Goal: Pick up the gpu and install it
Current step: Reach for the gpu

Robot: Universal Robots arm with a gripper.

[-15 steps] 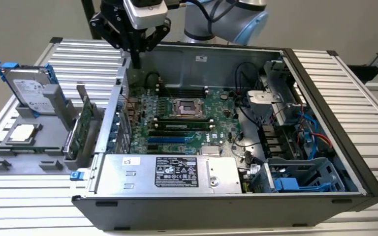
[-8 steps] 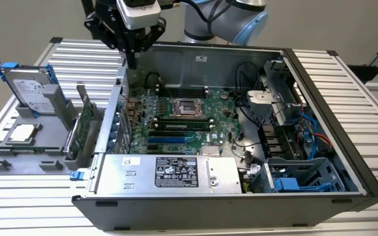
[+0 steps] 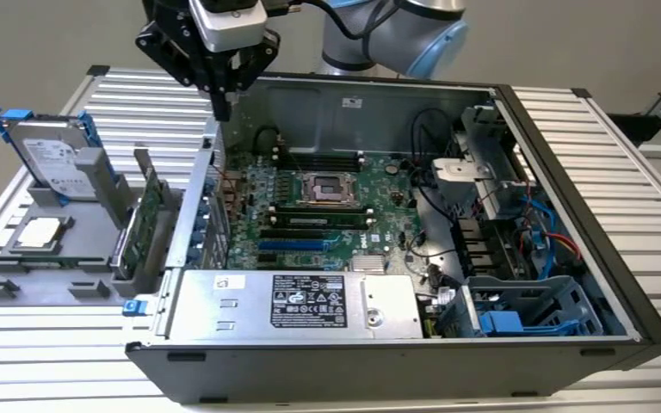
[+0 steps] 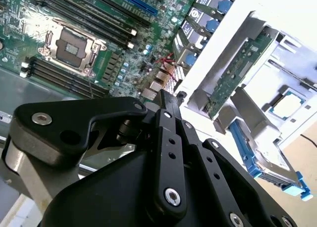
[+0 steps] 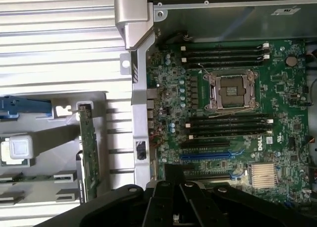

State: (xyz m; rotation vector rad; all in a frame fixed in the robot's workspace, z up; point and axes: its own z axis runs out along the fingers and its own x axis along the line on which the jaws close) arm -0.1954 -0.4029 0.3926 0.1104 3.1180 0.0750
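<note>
The gpu (image 3: 147, 217) is a thin green card that stands on edge in a slot of the grey holder (image 3: 44, 280), at the exterior view's left beside the open computer case. Both wrist views show it as a narrow green strip, gpu (image 5: 89, 152) and gpu (image 4: 232, 81). My gripper (image 3: 223, 105) hangs high over the case's left wall, above and behind the card and apart from it. Its black fingers (image 4: 168, 118) lie together with nothing between them. The blue card slot (image 5: 205, 156) on the motherboard (image 3: 307, 215) is bare.
A silver hard drive in a blue frame (image 3: 61, 159) leans upright in the holder, and a square silver chip (image 3: 38, 232) lies flat beside it. Inside the case are the open processor socket (image 3: 328, 189), the power supply (image 3: 296, 301), cables and a drive cage (image 3: 526, 301).
</note>
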